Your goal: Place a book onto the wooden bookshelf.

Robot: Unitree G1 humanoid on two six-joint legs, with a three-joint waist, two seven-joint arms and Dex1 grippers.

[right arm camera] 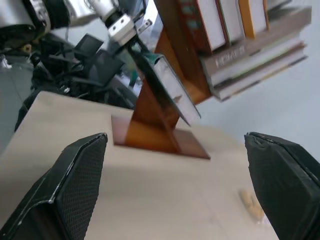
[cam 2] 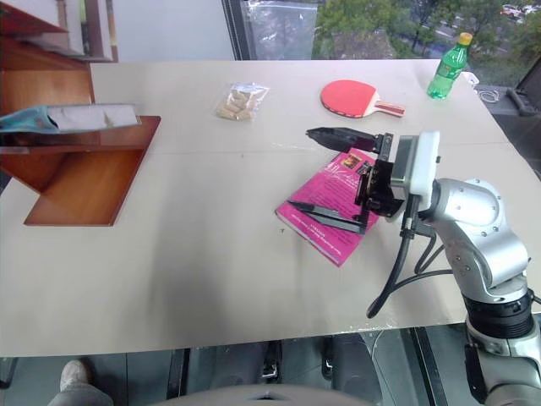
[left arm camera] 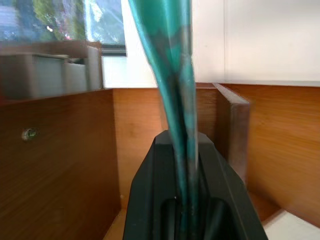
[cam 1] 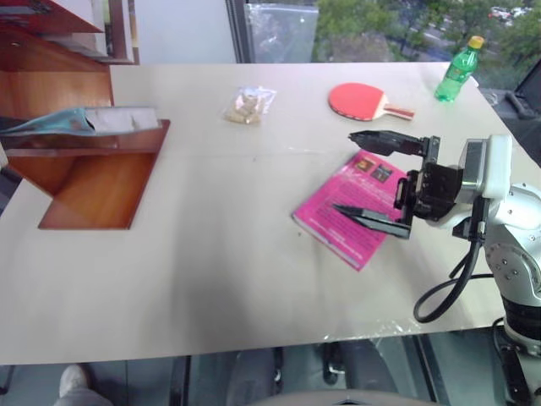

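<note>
The tabletop (cam 1: 211, 279) carries the wooden bookshelf (cam 1: 93, 182) at its left edge. The teal book (cam 1: 84, 121) lies flat on a shelf board, its cover pinched in the closed left claw (left arm camera: 187, 205). Well apart to the right, the right claw (cam 1: 372, 182) hangs spread wide and empty above a pink booklet (cam 1: 338, 222).

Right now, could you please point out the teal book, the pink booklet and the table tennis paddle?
teal book (cam 1: 51, 123), left eye view, glossy cover.
pink booklet (cam 1: 338, 222), left eye view, cover's middle.
table tennis paddle (cam 1: 355, 100), left eye view, red blade.
</note>
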